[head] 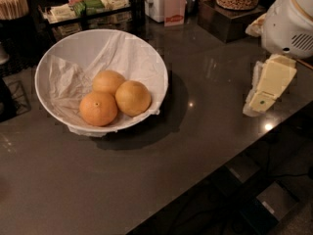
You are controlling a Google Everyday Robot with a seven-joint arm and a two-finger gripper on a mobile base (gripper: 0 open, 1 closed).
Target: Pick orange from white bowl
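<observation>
The white bowl (pixel 58 53) stands on the dark counter at the left, lined with crumpled white paper. Three fruits lie in it. The orange (pixel 133 98), pale and smooth, is the right one. A deeper-orange fruit with a stem dot (pixel 98 108) lies at the front. A smaller pale fruit (pixel 108 81) lies behind. My gripper (pixel 264 99), pale yellow under the white arm (pixel 288 23), hangs at the right edge of the counter, well to the right of the bowl and apart from it. It holds nothing that I can see.
The dark counter's front edge (pixel 205 175) runs diagonally at the lower right, with the floor and cables below. At the back stand a white container with a red label (pixel 172 6), a condiment tray (pixel 88 9), a jar on a box (pixel 234 4) and a stick holder (pixel 13 4).
</observation>
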